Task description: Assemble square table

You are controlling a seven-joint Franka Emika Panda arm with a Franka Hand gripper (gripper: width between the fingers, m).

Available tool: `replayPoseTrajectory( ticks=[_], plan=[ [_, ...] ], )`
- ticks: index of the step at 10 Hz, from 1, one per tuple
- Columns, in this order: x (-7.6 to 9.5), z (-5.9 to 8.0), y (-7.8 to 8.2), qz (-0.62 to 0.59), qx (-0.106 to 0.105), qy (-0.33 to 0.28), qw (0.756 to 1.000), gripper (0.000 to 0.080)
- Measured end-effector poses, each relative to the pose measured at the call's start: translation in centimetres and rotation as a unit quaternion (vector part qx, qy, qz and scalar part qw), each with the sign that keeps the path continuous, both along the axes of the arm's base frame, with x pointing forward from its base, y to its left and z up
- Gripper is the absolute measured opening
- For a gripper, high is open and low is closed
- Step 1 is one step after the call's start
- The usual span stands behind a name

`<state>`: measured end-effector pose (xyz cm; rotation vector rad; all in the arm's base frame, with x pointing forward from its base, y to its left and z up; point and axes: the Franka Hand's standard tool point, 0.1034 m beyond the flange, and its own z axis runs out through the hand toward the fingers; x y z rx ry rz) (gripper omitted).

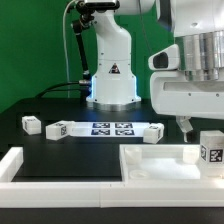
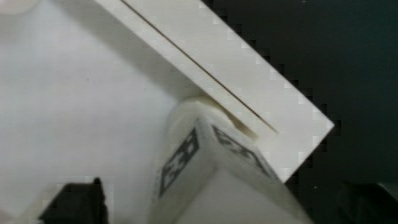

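The white square panel [image 1: 160,168] lies at the exterior view's right front, raised rim up; in the wrist view its flat face [image 2: 80,110] and rim [image 2: 222,60] fill the picture. One chunky tagged leg [image 1: 210,151] stands upright at the panel's near right corner. My gripper [image 1: 200,125] hangs right over that leg, open. In the wrist view the leg [image 2: 222,165] sits between the dark fingers [image 2: 75,203], with a gap on the side that shows. Three loose legs [image 1: 30,124], [image 1: 57,129], [image 1: 152,132] lie on the black table.
The marker board [image 1: 112,128] lies flat at the table's middle, in front of the robot base [image 1: 112,75]. Long white border bars [image 1: 55,188] run along the front and the exterior view's left edge.
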<state>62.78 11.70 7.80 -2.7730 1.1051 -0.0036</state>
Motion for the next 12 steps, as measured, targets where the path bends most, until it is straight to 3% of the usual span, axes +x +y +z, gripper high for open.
replayPoseTrajectory(
  ticks=[2, 5, 6, 7, 8, 9, 10, 12],
  plan=[
    [0.04, -0.09, -0.27, 0.153, -0.017, -0.023, 0.988, 0.0649],
    [0.36, -0.02, -0.50, 0.349, -0.036, -0.057, 0.935, 0.0649],
    [0.35, -0.03, -0.44, 0.330, -0.033, -0.055, 0.942, 0.0649],
    [0.35, -0.03, -0.47, 0.330, -0.033, -0.055, 0.942, 0.0555],
    [0.35, -0.03, -0.45, 0.320, -0.031, -0.054, 0.945, 0.0555],
    [0.33, -0.03, -0.35, 0.282, -0.027, -0.049, 0.958, 0.0386],
    [0.32, -0.04, -0.40, 0.242, -0.024, -0.044, 0.969, 0.0289],
    [0.33, -0.05, -0.47, 0.180, -0.020, -0.035, 0.983, 0.0289]
  ],
)
